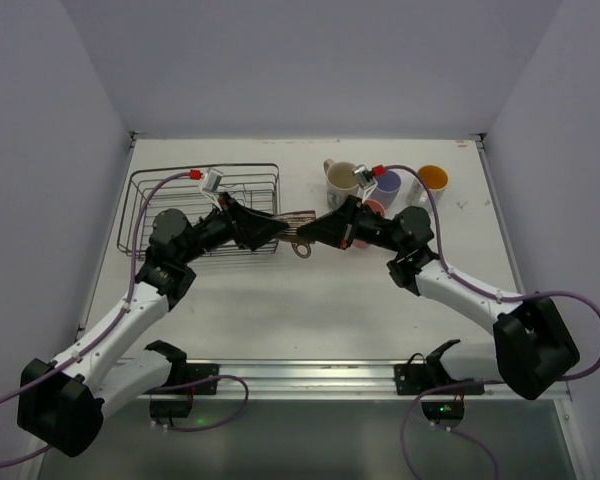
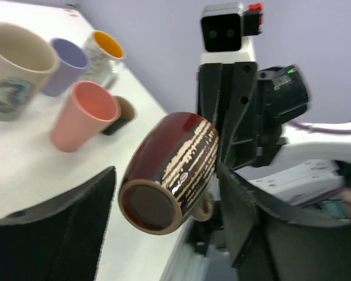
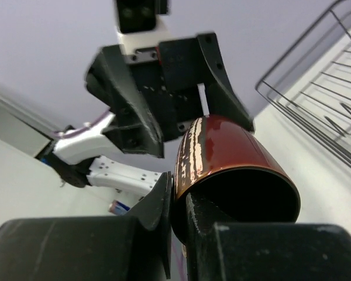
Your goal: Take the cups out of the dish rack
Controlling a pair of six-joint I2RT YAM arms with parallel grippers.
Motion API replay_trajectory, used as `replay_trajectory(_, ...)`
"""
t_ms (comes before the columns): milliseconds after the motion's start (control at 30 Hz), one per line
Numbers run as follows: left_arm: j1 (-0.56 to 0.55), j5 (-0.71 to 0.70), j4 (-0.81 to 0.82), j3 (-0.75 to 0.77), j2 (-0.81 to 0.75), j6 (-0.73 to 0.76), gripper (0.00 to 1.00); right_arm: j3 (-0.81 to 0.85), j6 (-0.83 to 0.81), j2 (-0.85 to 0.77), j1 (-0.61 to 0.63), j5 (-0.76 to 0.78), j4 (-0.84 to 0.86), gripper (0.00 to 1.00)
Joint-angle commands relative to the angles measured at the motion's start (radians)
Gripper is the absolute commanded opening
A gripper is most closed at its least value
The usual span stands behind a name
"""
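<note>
A glossy brown cup [image 1: 302,232] with cream streaks hangs on its side in the air between my two grippers, right of the dish rack [image 1: 140,215]. My right gripper [image 3: 180,193] is shut on the brown cup's rim [image 3: 234,158], one finger inside and one outside. My left gripper [image 2: 164,175] is open around the cup's base [image 2: 169,170], with a gap showing at its left finger [image 2: 93,205]. A cream printed mug [image 1: 341,182], a lavender tumbler [image 1: 387,184], a salmon-pink tumbler [image 1: 376,208] and a pale mug with an orange inside [image 1: 432,180] stand at the back right.
The wire rack [image 3: 316,99] lies just beyond the cup in the right wrist view. In the left wrist view the unloaded cups stand close together: the cream mug [image 2: 17,70], the lavender tumbler [image 2: 67,64], the pink tumbler [image 2: 85,114] and the orange-lined mug [image 2: 105,50]. Both arms meet mid-table.
</note>
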Motion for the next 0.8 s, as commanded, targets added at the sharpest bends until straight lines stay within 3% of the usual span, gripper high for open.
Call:
replay_trajectory(0,-0.003,-0.120,-0.183,0.103,-0.043,0.165,0.80,0.054,-0.151,-0.081,0.009,0.070,-0.166,0.00)
replay_trajectory(33,-0.003,-0.163,-0.300,0.152,-0.049,0.200,0.89,0.065,-0.193,-0.100,0.011,0.096,-0.311,0.00)
replay_trajectory(167,-0.001,-0.320,-0.438,0.201,-0.097,0.306,0.99,0.106,-0.336,-0.168,0.011,0.182,-0.535,0.00)
replay_trajectory(333,-0.001,-0.423,-0.539,0.215,-0.126,0.394,1.00,0.196,-0.506,-0.161,0.009,0.308,-0.804,0.00)
replay_trajectory(367,-0.001,-0.444,-0.586,0.215,-0.129,0.409,1.00,0.226,-0.546,-0.147,0.011,0.340,-0.943,0.00)
replay_trajectory(567,-0.001,-0.608,-0.734,0.189,-0.138,0.501,1.00,0.459,-0.756,0.049,0.023,0.562,-1.321,0.00)
replay_trajectory(767,-0.001,-0.701,-0.800,0.172,-0.157,0.532,1.00,0.660,-0.845,0.252,0.088,0.736,-1.501,0.00)
